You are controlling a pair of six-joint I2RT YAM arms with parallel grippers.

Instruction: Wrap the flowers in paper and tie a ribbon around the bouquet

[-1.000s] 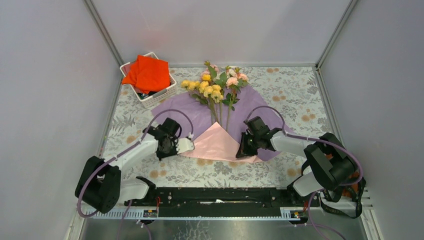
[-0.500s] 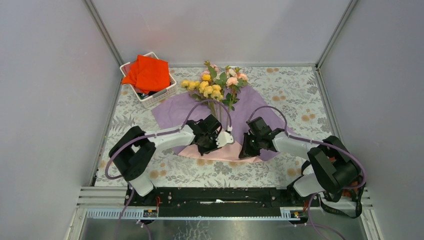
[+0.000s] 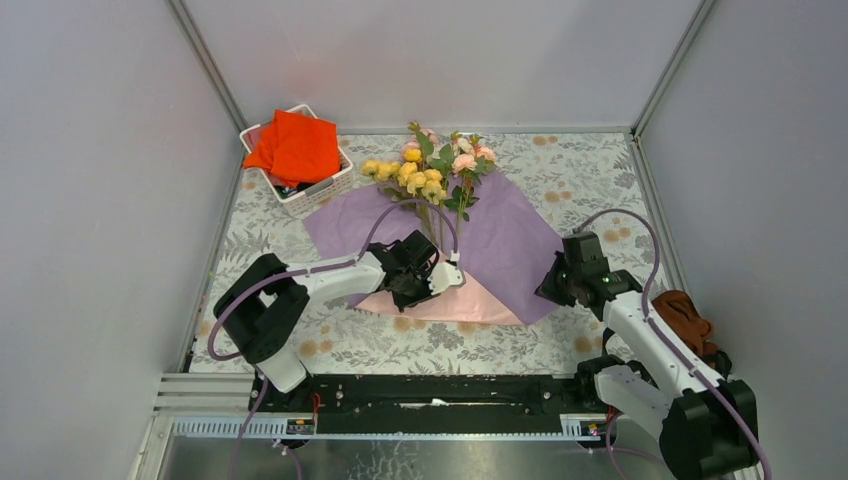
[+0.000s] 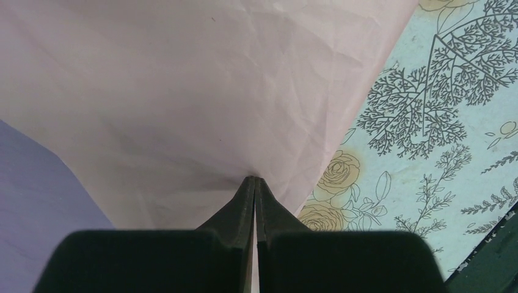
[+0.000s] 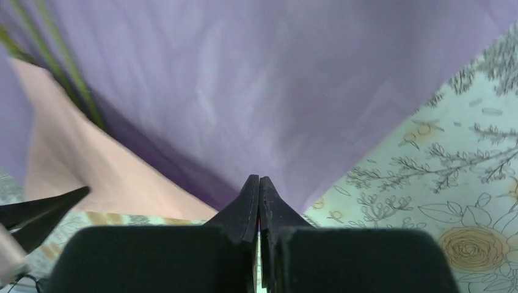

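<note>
The left gripper (image 3: 452, 272) is clamped tight, its two dark fingers (image 4: 244, 201) pressed together with their tips pressing down on the paper (image 3: 510, 240); the pale pink face of the sheet fans away from the tips. The right gripper (image 3: 546, 290) is just as tightly closed but empty, above the sheet's right corner, where the purple face narrows down below its fingertips (image 5: 251, 198). Between the two grippers the paper lies spread across the middle of the floral tablecloth (image 3: 600, 180), purple side up over most of it, with a pink flap turned over at the near edge. There is bare cloth to the right of the sheet and along the near side before the black rail (image 3: 430, 392); to the far left a white basket (image 3: 322, 190) with an orange-red cloth (image 3: 297, 145) sits just beside the paper's corner, and grey walls close in on three sides. The flowers (image 3: 432, 170) lie on the far part of the sheet, yellow and pink blooms past its far edge, green stems running toward the pink flap beside the left gripper. The sheet looks lightly creased and glossy.
</note>
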